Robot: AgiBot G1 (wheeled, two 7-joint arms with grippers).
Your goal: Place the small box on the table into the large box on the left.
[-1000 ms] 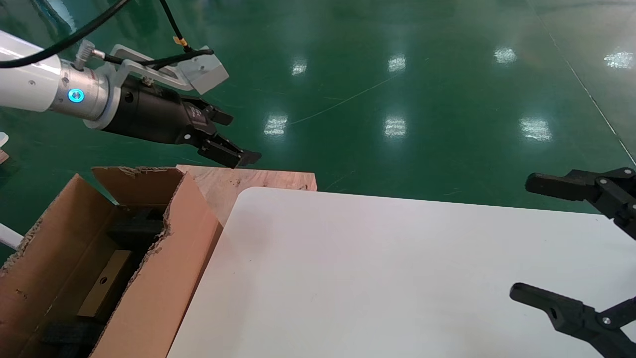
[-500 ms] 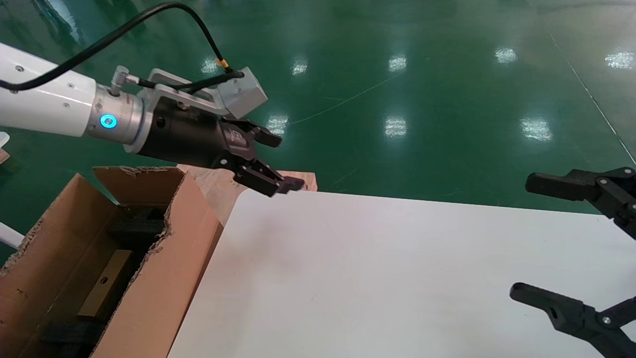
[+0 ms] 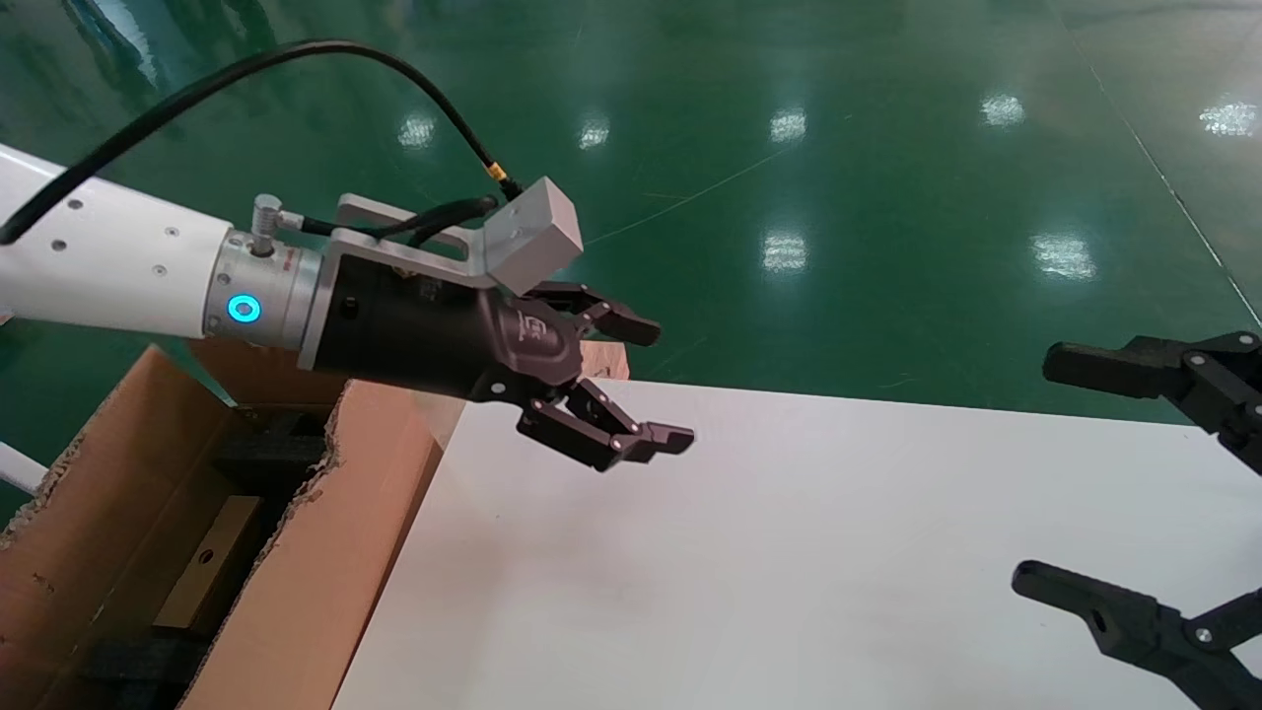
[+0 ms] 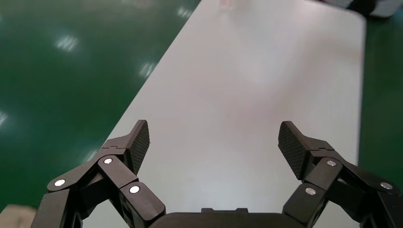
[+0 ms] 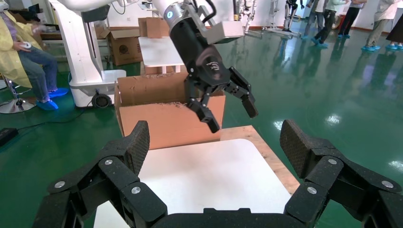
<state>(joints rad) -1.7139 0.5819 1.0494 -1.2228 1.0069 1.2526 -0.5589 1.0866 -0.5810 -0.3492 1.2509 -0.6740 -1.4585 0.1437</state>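
While my left gripper (image 3: 646, 387) hangs in the air above the table (image 3: 789, 552), just past the table's back-left corner on the side that faces the large box (image 3: 325, 552), its fingers (image 4: 139, 142) are spread wide and hold nothing; no part of them touches the tabletop. Seen from my left wrist, the white surface runs on bare beyond both pads to the rounded far corners, with green floor (image 3: 789, 148) along both long edges.

Beside the table's left edge stands the large box, its torn rim level with or a little above the tabletop and its near wall just beside that edge. Behind the table's back-left corner a bare wooden board (image 3: 603, 357) juts out, mostly hidden by my left gripper. My left forearm crosses over the large box's open top on its way to the table.

Down inside the large box, against the dark interior, lies the small box (image 3: 205, 574), flat side up with its round hole showing.

Over the table's right edge hovers my right gripper (image 3: 1045, 473), parked, its fingers (image 5: 135, 145) also wide apart and empty. From that wrist I see the table's whole width lying bare between it and my left gripper.
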